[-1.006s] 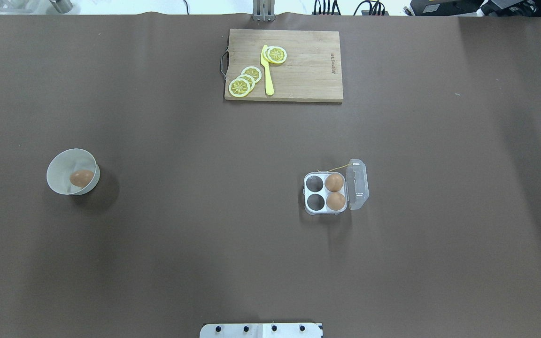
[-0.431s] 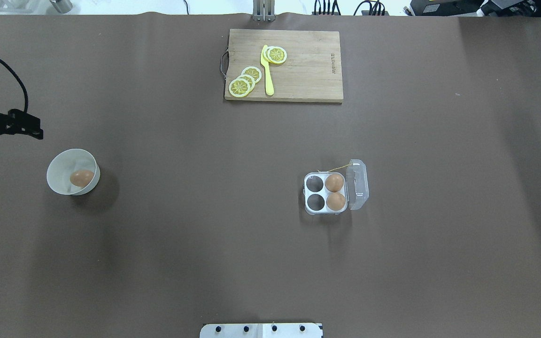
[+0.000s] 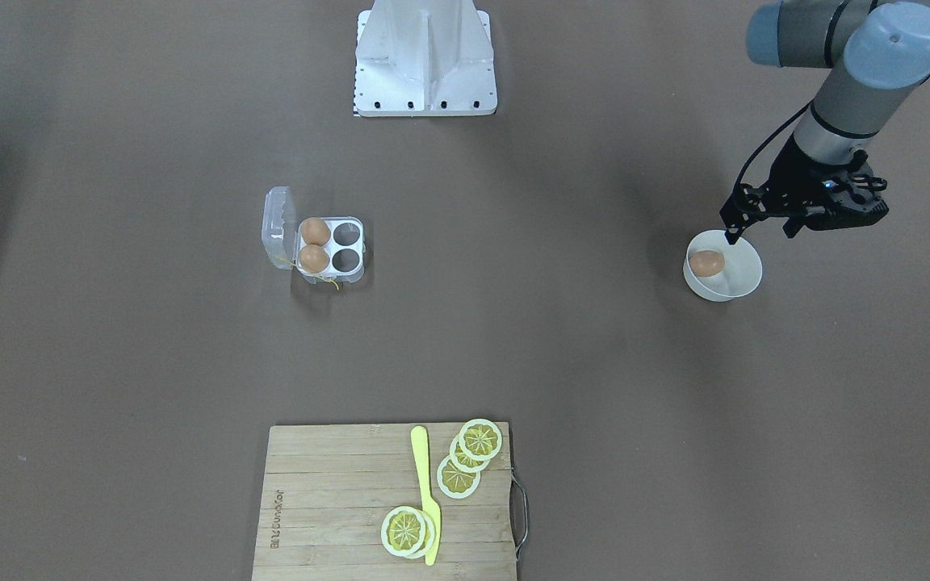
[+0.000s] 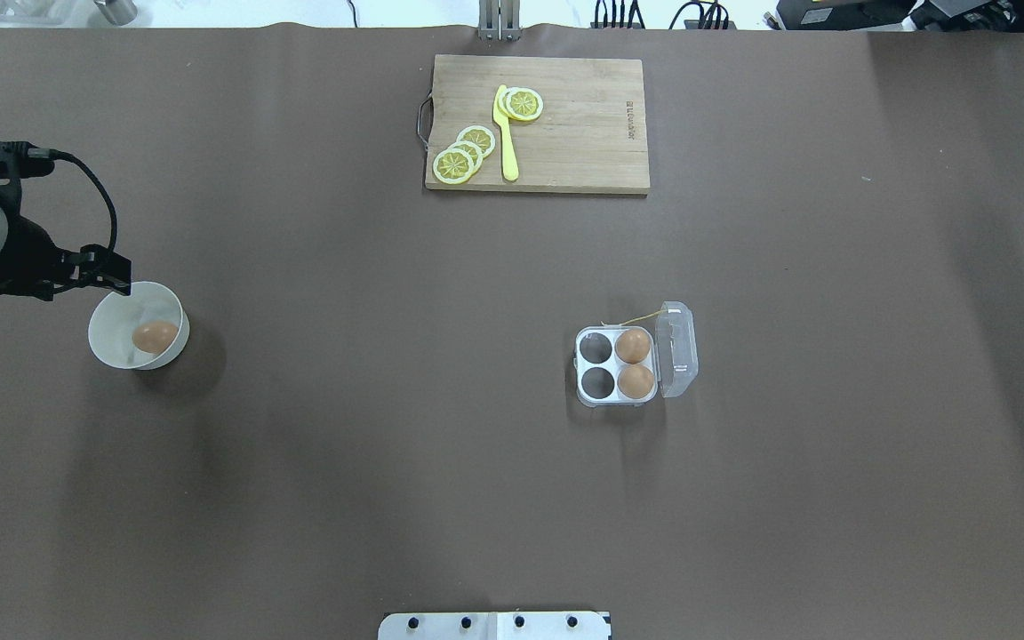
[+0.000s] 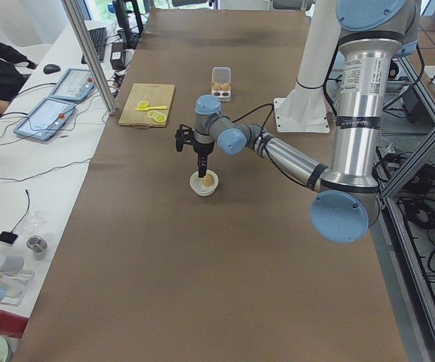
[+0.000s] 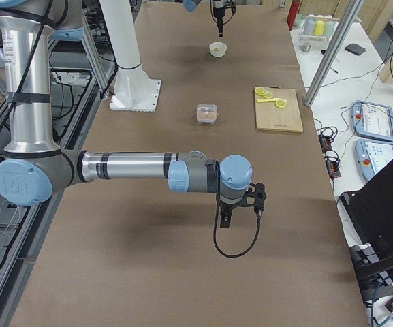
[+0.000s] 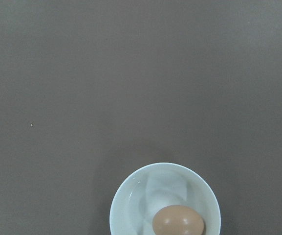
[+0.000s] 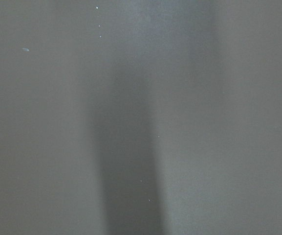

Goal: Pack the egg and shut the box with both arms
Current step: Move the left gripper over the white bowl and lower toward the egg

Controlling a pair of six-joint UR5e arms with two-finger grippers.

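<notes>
One egg (image 4: 155, 337) lies in a white bowl (image 4: 112, 311) at the table's left; it also shows in the left wrist view (image 7: 178, 221). The clear box (image 4: 580, 364) stands right of the middle, its lid (image 4: 679, 348) open to the right. Two eggs (image 4: 633, 346) fill its right cells; the two left cells are empty. My left gripper (image 3: 760, 234) hangs open just above the bowl's far-left rim, pointing down and holding nothing. My right gripper (image 6: 225, 221) shows only in the exterior right view, over bare table; I cannot tell whether it is open.
A wooden cutting board (image 4: 583, 133) with lemon slices (image 4: 457, 160) and a yellow knife (image 4: 507, 133) lies at the far middle edge. The white stand's base (image 3: 425, 81) is at the near edge. Brown table between bowl and box.
My left arm came in from the left edge and moved right and nearer, down to the bowl's rim. The egg, bowl and box have not moved.
</notes>
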